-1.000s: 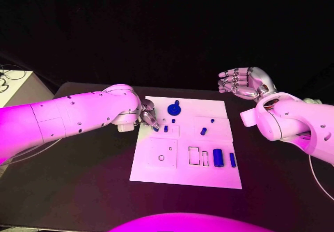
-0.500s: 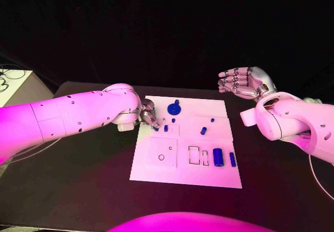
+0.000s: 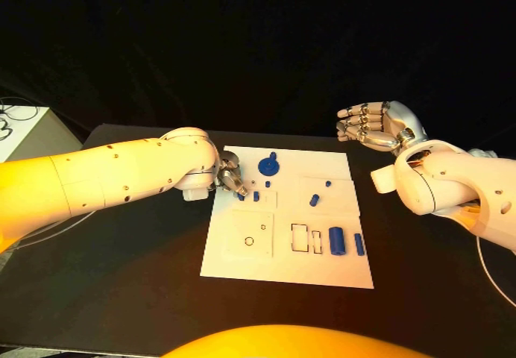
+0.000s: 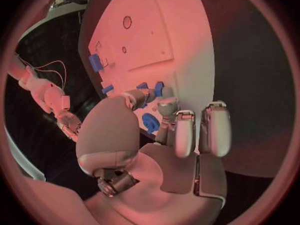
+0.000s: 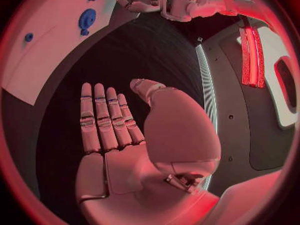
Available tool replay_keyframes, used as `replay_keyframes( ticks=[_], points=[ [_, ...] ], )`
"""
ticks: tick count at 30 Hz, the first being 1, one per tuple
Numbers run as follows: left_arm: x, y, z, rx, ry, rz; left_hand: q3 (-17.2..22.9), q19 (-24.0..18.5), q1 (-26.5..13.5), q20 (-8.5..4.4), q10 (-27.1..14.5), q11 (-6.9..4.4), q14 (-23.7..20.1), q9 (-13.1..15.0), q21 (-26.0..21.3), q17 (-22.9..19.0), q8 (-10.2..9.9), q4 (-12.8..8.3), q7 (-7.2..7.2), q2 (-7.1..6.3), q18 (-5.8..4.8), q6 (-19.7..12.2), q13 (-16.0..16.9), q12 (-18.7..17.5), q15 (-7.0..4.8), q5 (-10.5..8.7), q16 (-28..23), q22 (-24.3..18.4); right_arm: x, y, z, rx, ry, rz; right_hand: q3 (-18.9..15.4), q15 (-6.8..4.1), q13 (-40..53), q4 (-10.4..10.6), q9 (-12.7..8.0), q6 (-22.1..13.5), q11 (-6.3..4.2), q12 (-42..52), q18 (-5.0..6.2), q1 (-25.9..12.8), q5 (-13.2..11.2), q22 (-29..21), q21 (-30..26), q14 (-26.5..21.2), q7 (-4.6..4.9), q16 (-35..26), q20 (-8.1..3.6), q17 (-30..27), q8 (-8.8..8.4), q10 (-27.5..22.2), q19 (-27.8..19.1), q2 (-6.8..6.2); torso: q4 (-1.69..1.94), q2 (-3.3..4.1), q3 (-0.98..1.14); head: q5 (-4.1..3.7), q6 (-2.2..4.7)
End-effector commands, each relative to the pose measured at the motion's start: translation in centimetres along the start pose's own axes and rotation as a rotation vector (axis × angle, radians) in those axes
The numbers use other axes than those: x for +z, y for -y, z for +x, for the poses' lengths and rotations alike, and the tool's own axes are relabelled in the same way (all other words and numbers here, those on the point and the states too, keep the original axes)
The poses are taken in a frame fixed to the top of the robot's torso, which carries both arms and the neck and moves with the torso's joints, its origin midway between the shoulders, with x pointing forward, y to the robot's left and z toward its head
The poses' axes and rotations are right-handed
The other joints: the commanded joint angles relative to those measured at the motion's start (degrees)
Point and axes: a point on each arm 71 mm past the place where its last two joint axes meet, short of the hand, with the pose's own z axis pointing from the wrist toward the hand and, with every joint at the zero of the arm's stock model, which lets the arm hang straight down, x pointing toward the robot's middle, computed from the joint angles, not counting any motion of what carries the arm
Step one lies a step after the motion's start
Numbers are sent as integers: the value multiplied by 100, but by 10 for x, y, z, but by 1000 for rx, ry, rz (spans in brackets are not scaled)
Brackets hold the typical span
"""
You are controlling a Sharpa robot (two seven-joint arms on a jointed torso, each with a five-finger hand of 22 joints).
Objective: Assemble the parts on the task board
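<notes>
Two hands differ: the left hand (image 3: pixel 229 179) pinches a small blue part (image 3: pixel 242 197) at the task board's (image 3: pixel 288 261) left edge. The right hand (image 3: pixel 374 125) hovers beyond the board's far right corner, fingers loosely curled, holding nothing.

Smooth white arm shells dotted with small screws, silver jointed left robot hand (image 3: pixel 229 179), right robot hand (image 3: pixel 373 125)

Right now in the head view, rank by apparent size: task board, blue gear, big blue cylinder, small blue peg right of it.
1. Task board
2. Blue gear
3. Big blue cylinder
4. Small blue peg

Gear versus cylinder is close; the gear lies farther from the camera, so that order is unsure.
</notes>
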Motion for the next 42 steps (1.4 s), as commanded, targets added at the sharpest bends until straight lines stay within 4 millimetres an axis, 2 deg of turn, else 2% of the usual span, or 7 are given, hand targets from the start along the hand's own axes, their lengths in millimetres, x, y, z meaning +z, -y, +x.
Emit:
replay_keyframes(
  ticks=[1, 12, 22, 23, 29, 35, 42],
  points=[
    [5, 1, 15, 4, -57, 2, 687, 26, -82, -12, 46, -2, 537, 17, 21, 1322, -8, -721, -48, 16, -94, 35, 15, 16, -47, -10, 19, 272, 0, 0, 2, 4, -17, -5, 2, -5, -8, -44, -6, 7, 11, -17, 78, -50, 20, -5, -11, 35, 279, -28, 6, -5, -21, 35, 19, 19, 0, -1, 4, -1, -8],
    [6, 1, 17, 2, -61, 0, 463, 31, -245, -38, 75, -35, 543, 26, 14, 1340, -13, -595, -97, -2, -96, 73, 50, 20, -73, -42, 29, 276, 0, 0, 2, 5, -19, -4, 4, -5, -8, -47, -8, 9, 12, -22, 78, -53, 34, -15, -11, 39, 280, -33, 6, -14, -23, 39, 20, 22, -3, -6, 4, -10, -19],
    [6, -1, 16, -1, -56, -7, -456, 37, -573, -65, 51, -56, 540, -46, -10, 1332, -127, -114, -126, -30, -98, 208, 101, 5, -96, -128, 25, 270, 0, 0, 2, 6, -20, -3, 4, -4, -8, -48, -10, 11, 13, -29, 78, -59, 46, -25, -11, 41, 282, -38, 7, -22, -25, 41, 21, 24, 5, -10, 4, -21, -19],
    [7, -2, 16, -2, -55, -9, -644, 36, -629, -63, 46, -52, 540, -56, -14, 1331, -144, -10, -121, -44, -98, 229, 107, 1, -92, -147, 24, 268, 0, 0, 2, 6, -20, -3, 3, -3, -8, -48, -11, 11, 14, -31, 78, -61, 47, -28, -11, 42, 283, -40, 7, -24, -26, 42, 21, 24, 5, -9, 4, -22, -17],
    [7, -5, 14, -5, -48, -20, -1150, 40, -652, -64, 40, -45, 542, -75, -22, 1339, -191, 245, -114, -69, -97, 263, 134, -5, -90, -210, 28, 269, 0, 0, 2, 7, -22, -3, -2, -1, -8, -45, -15, 11, 17, -41, 77, -77, 54, -44, -12, 43, 289, -49, 9, -38, -31, 44, 21, 23, 2, -11, 4, -24, -4],
    [8, -7, 13, -9, -39, -30, -1482, 45, -533, -60, 24, -40, 539, -82, -26, 1330, -227, 483, -110, -35, -97, 268, 134, -25, -86, -555, 23, 275, 0, 0, 2, 8, -23, 0, -5, 1, -8, -45, -16, 10, 19, -45, 76, -82, 54, -50, -12, 43, 290, -53, 9, -43, -33, 43, 21, 21, 3, -9, -1, -35, 8],
    [7, -11, 13, -14, -26, -34, -1545, 37, -498, -59, 13, -38, 536, -82, -34, 1319, -232, 542, -108, -23, -94, 269, 115, -41, -85, -621, 16, 264, -1, 1, 2, 8, -24, 1, -9, 3, -9, -46, -19, 9, 22, -54, 75, -90, 53, -62, -13, 41, 293, -62, 11, -53, -37, 42, 18, 20, 1, -9, -4, -55, 32]
  ],
)
